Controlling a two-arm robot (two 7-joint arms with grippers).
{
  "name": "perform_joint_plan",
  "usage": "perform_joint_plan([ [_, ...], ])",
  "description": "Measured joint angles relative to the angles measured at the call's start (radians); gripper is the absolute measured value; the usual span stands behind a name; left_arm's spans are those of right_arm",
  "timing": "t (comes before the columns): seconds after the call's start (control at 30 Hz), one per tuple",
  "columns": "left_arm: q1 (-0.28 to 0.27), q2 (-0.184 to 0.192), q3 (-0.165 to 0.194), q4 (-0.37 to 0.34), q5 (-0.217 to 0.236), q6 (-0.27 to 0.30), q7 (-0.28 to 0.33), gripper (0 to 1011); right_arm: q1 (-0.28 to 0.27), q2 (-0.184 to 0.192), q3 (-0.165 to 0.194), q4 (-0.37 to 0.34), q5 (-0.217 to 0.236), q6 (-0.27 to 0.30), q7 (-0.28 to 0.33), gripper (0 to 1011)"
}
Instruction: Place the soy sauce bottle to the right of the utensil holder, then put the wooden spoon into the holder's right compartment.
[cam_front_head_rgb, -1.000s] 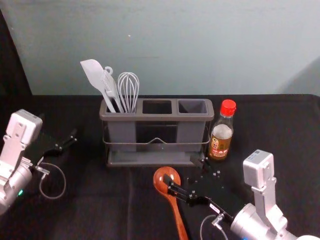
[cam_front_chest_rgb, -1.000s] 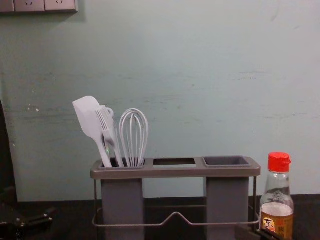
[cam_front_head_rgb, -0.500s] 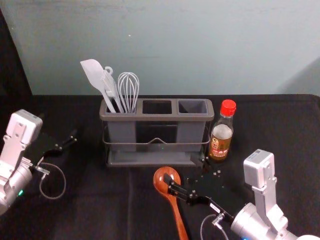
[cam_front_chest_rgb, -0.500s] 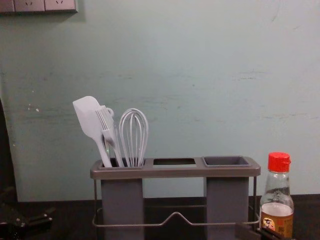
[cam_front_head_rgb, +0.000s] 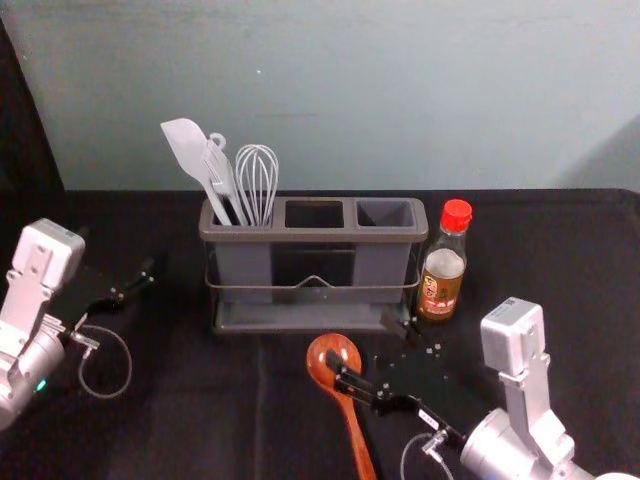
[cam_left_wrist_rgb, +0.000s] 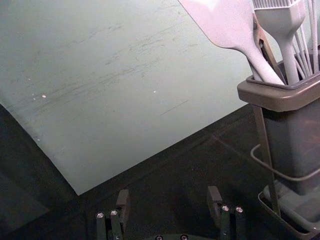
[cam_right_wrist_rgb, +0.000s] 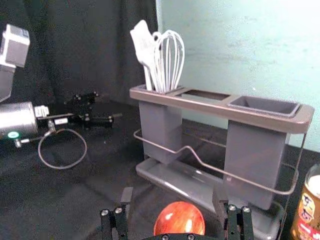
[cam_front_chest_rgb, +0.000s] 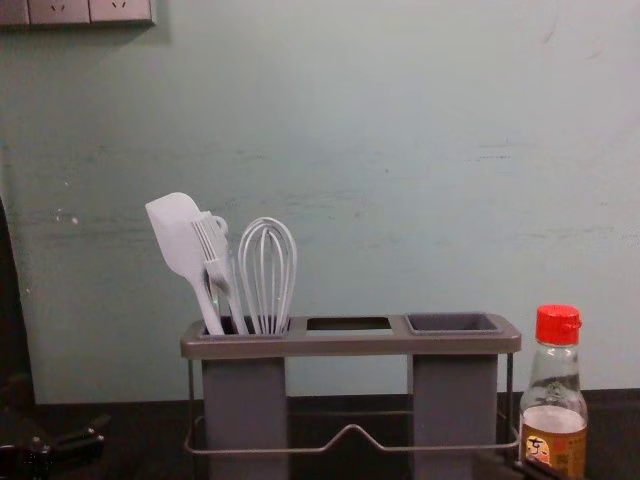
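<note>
You have the soy sauce bottle (cam_front_head_rgb: 442, 268) upright on the worktop (cam_front_head_rgb: 200, 410), just beside the utensil holder (cam_front_head_rgb: 315, 236) on its right. In the holder's left compartment (cam_front_head_rgb: 245, 266) you can see a spatula (cam_front_head_rgb: 187, 148), a brush (cam_front_head_rgb: 223, 172) and a whisk (cam_front_head_rgb: 257, 178), heads up. The right compartment (cam_front_head_rgb: 385, 213) shows you its bare inner walls, top open.

Your wooden spoon (cam_front_head_rgb: 347, 402) lies in front of the holder, bowl towards it. Your right gripper (cam_front_head_rgb: 370, 342) is well above the bowl, its fingers spread wide with the bowl below them; neither one touches it. Your left gripper (cam_front_head_rgb: 116, 254) is parked left of the holder, fingers wide apart.
</note>
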Motion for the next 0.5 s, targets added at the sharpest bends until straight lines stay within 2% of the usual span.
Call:
perform_joint_plan([
  [0.13,0.0,0.0,0.0,0.0,0.0,0.0,0.0,1012,-0.014,0.003,-0.005,-0.03,-0.02,0.036,-0.025,1003],
  [0.27,0.0,0.0,0.0,0.0,0.0,0.0,0.0,1011,-0.037,0.006,-0.013,-0.08,-0.054,0.103,-0.062,1002],
  [0.37,0.0,0.0,0.0,0.0,0.0,0.0,0.0,1011,-0.052,0.007,-0.015,-0.125,-0.076,0.175,-0.086,1003],
  [0.4,0.0,0.0,0.0,0.0,0.0,0.0,0.0,1012,-0.059,0.006,-0.014,-0.15,-0.078,0.227,-0.093,1003],
  [0.43,0.0,0.0,0.0,0.0,0.0,0.0,0.0,1012,-0.061,0.006,-0.012,-0.163,-0.077,0.256,-0.094,1003],
  [0.47,0.0,0.0,0.0,0.0,0.0,0.0,0.0,1012,-0.064,0.007,-0.006,-0.198,-0.065,0.342,-0.092,1003],
  [0.5,0.0,0.0,0.0,0.0,0.0,0.0,0.0,1012,-0.064,0.007,-0.006,-0.198,-0.065,0.342,-0.092,1003],
])
